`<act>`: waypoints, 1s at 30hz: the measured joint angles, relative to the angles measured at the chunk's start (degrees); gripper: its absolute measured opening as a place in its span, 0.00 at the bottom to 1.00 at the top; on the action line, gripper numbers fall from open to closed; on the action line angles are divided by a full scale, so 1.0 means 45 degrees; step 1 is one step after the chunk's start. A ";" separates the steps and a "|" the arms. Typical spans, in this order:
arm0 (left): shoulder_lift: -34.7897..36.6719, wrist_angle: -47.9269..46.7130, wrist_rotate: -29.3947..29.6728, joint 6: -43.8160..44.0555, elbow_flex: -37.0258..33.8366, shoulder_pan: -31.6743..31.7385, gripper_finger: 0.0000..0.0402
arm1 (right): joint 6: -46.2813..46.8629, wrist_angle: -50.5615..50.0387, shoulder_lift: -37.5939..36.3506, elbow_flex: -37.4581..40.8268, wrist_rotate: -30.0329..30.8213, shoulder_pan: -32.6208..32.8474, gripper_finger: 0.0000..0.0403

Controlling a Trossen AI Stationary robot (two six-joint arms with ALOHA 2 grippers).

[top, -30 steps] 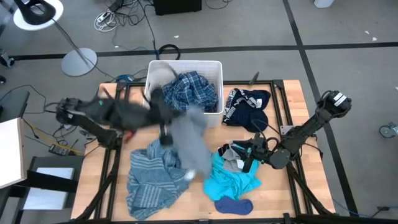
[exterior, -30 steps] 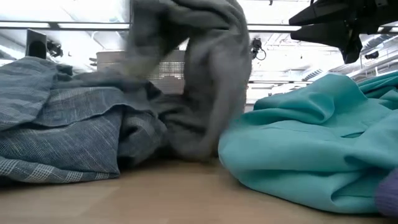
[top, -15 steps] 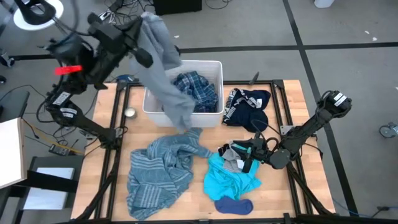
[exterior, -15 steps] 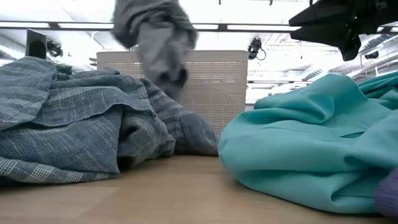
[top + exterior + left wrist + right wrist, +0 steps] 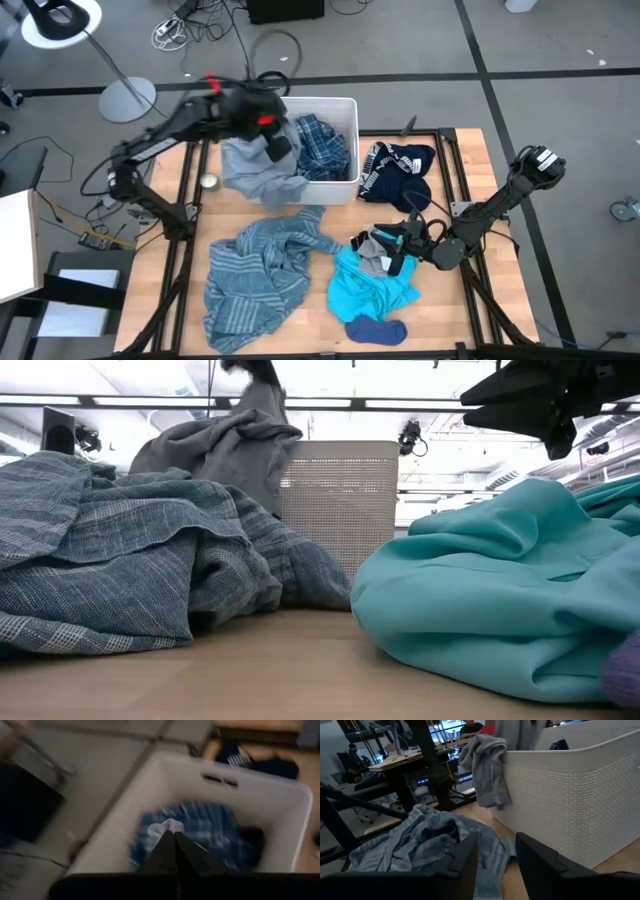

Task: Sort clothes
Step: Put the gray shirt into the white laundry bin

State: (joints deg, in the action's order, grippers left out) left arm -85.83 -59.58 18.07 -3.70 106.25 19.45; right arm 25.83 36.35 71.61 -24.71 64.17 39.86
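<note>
Grey soft cotton shirt [image 5: 258, 172] is draped over the near-left rim of the white rectangular plastic bin [image 5: 343, 108], part inside and part spilling onto the wooden counter [image 5: 450, 300]. Inside the bin lies a blue plaid shirt [image 5: 322, 145]. The left tool [image 5: 272, 128] is above the bin, and in the left wrist view its fingers [image 5: 172, 851] are pressed together; whether any grey cloth is pinched between them I cannot tell.

The step in hand looks like dropping the grey shirt into the bin. Since much of it hangs outside, the next move probably calls for tucking that part over the rim.

Unsorted on the counter are a grey-blue striped top [image 5: 262, 268], a turquoise garment [image 5: 372, 290], dark blue socks [image 5: 375, 330] and a navy white-striped piece [image 5: 398, 170] beside the bin. The right tool [image 5: 398, 245] waits over the turquoise garment, fingers [image 5: 540, 862] spread and empty.
</note>
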 joint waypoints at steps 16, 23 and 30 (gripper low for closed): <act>-0.3738 0.3264 -0.3341 0.2397 -0.3462 0.1701 0.01 | -0.0047 0.0003 0.0000 0.0000 -0.0079 0.0005 0.33; -0.5213 0.4600 -0.5538 0.3971 -0.3472 0.2253 0.02 | -0.0104 -0.0046 0.0000 0.0000 -0.0084 0.0005 0.33; -0.5213 0.3724 -0.7012 0.3925 -0.2771 0.2438 0.16 | -0.0145 -0.0118 0.0000 0.0000 -0.0176 0.0005 0.33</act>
State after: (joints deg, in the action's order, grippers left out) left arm -109.29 -42.83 -13.48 13.97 93.78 30.43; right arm 25.18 35.81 71.61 -24.71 63.37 39.88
